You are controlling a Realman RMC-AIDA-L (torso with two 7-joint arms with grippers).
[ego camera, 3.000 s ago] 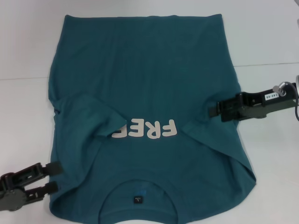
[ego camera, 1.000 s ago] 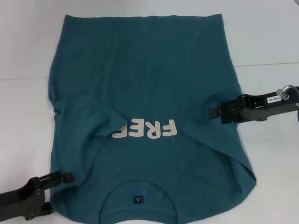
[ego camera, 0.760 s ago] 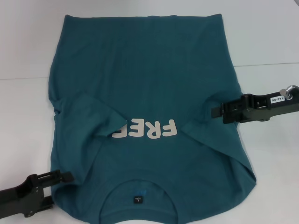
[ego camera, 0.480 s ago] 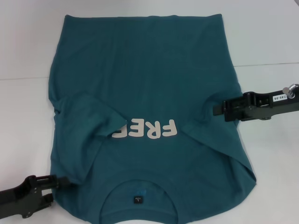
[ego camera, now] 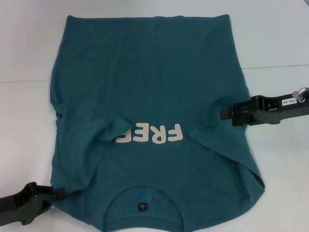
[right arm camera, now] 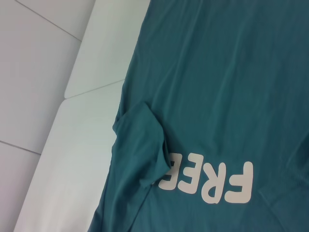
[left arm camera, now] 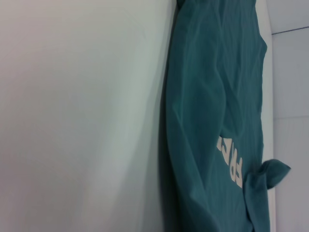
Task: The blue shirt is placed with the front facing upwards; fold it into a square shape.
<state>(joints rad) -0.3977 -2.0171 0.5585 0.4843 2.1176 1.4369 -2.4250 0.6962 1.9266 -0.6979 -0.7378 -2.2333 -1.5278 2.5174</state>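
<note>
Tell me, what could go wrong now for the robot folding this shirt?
The left gripper sits at the near left edge of the blue shirt, by the shoulder. It might pinch only the top layer, so the shirt would peel apart when lifted.

The left sleeve already lies folded over the white FREE print. A pull could drag it loose or bunch it up.

The right gripper is farther up the right edge, so uneven lifting might make a crooked fold.

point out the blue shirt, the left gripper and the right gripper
blue shirt [ego camera: 154, 72]: head view, on the plain teal body.
left gripper [ego camera: 57, 193]: head view, tip at the shirt's near left edge.
right gripper [ego camera: 226, 113]: head view, tip at the shirt's right edge.
</note>
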